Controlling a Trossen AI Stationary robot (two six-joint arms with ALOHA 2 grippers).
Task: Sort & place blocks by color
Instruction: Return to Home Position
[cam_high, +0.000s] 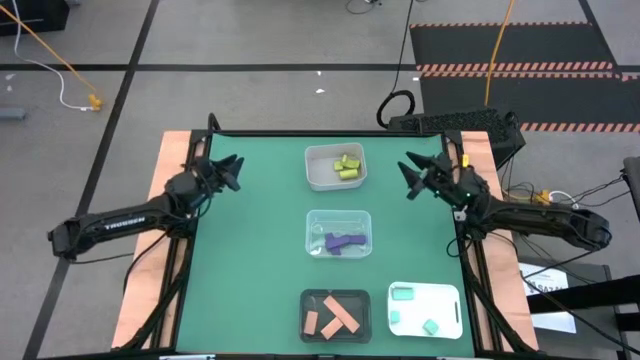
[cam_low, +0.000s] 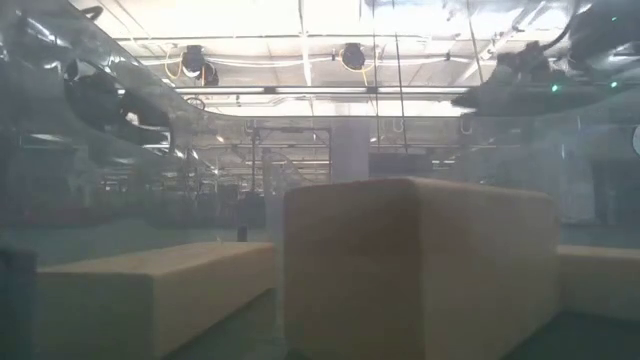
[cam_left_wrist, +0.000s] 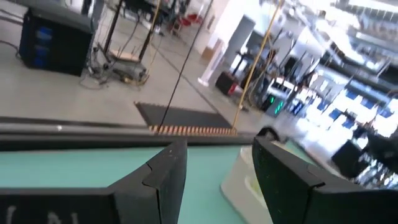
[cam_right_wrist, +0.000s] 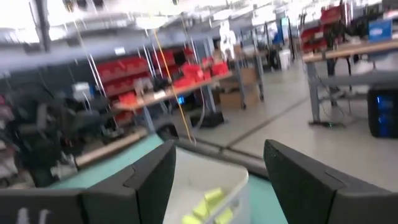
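Finds four trays on the green mat (cam_high: 260, 260) of the table, with every block in view lying inside one of them; logs three trays in a line down the middle of the mat and the fourth beside the lowest, to its right in the high view.

Places the yellow-green blocks (cam_high: 347, 167) in the pale grey tray (cam_high: 318, 180) at the top of that line, bunched toward the tray's right side; places the purple blocks (cam_high: 340, 242) in the clear tray (cam_high: 315, 222) at the middle, touching one another near its lower wall; places the pink blocks (cam_high: 333, 316) in the black tray (cam_high: 305, 298) at the bottom, lying flat and at angles to each other; places three mint green blocks (cam_high: 402, 294) in the white tray (cam_high: 445, 300) just beside the black one, one at its upper left corner, one below that at its left side and one near its lower edge, apart from each other.

Locates the left gripper (cam_high: 234, 172) above the mat's left edge, level with the grey tray and well apart from it; reports its fingers spread, with nothing held between them, as confirmed in the left wrist view. Locates the right gripper (cam_high: 408, 178) above the mat's right side, level with the same tray, near it but not touching; reports its fingers likewise spread and holding nothing, with the grey tray and its blocks visible through the gap in the right wrist view.
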